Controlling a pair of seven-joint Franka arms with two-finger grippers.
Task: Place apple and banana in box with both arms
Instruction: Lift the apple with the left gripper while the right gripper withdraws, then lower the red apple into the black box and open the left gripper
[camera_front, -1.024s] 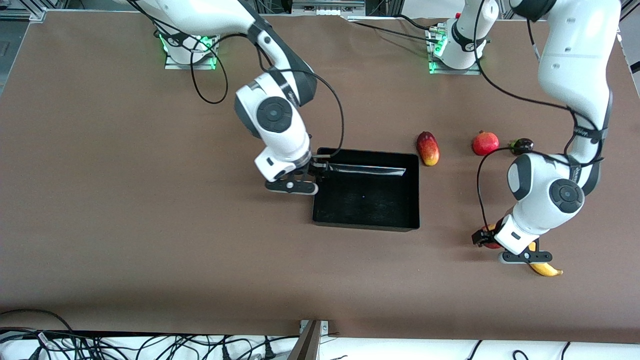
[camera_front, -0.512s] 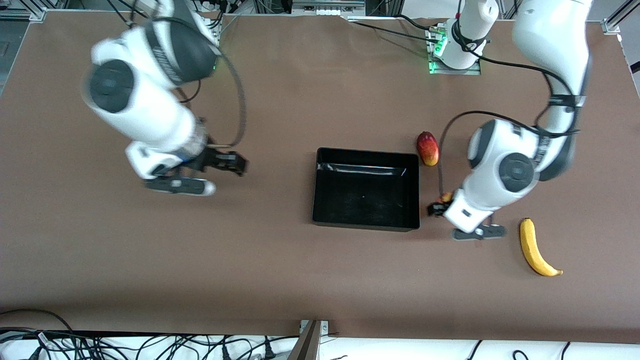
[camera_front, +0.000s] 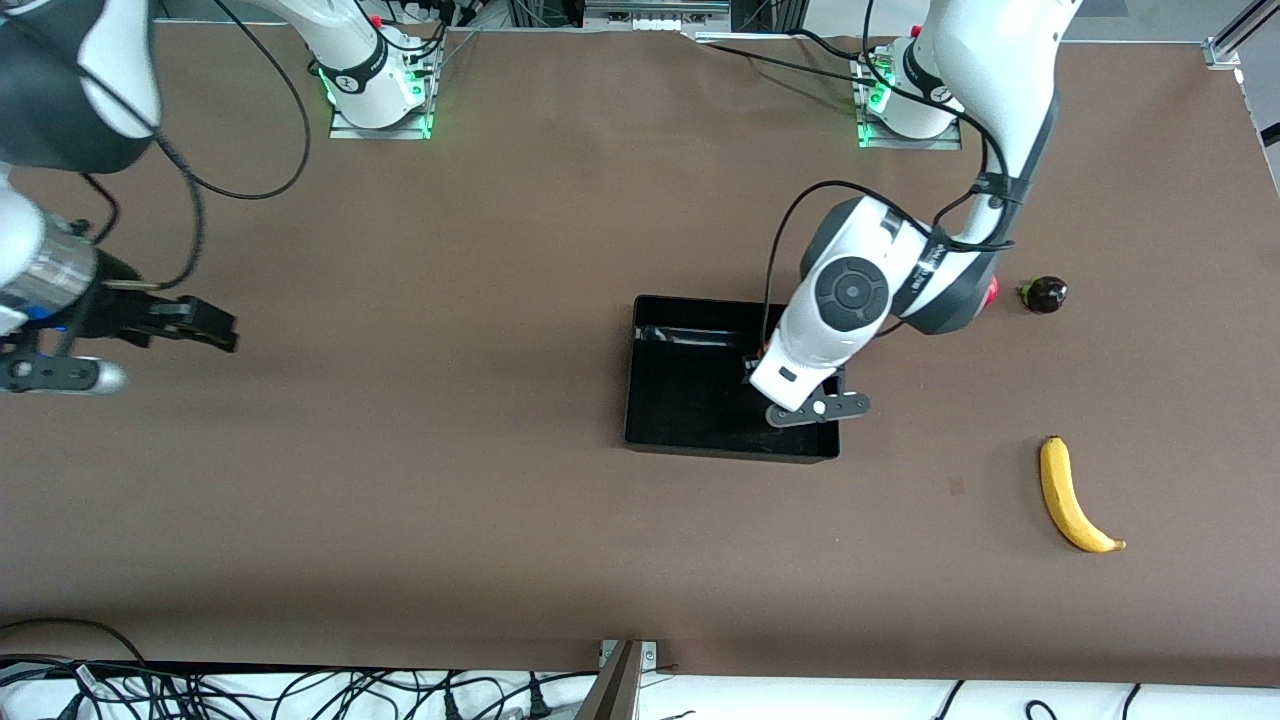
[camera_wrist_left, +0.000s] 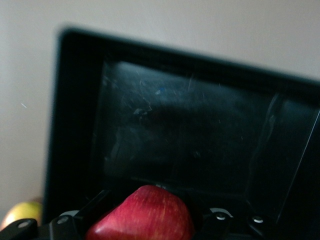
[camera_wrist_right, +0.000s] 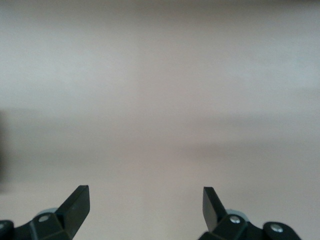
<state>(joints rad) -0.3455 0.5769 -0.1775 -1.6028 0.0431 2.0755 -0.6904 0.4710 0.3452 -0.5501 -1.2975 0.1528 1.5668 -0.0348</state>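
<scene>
Gripping one apple (camera_wrist_left: 142, 215) over one box (camera_front: 655, 435), left tool (camera_front: 752, 368) hovers; right tool (camera_front: 215, 328) gapes; one banana (camera_front: 1068, 495) lies apart.

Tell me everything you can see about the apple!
The apple is small, round and red with faint pale streaks, and its skin looks smooth and a bit shiny. Only its upper part shows in the left wrist view; the front view hides it under the arm. The left hand holds it, a dark finger pressed against each side. It hangs in the air over the black box, not touching the box's floor yet.
</scene>
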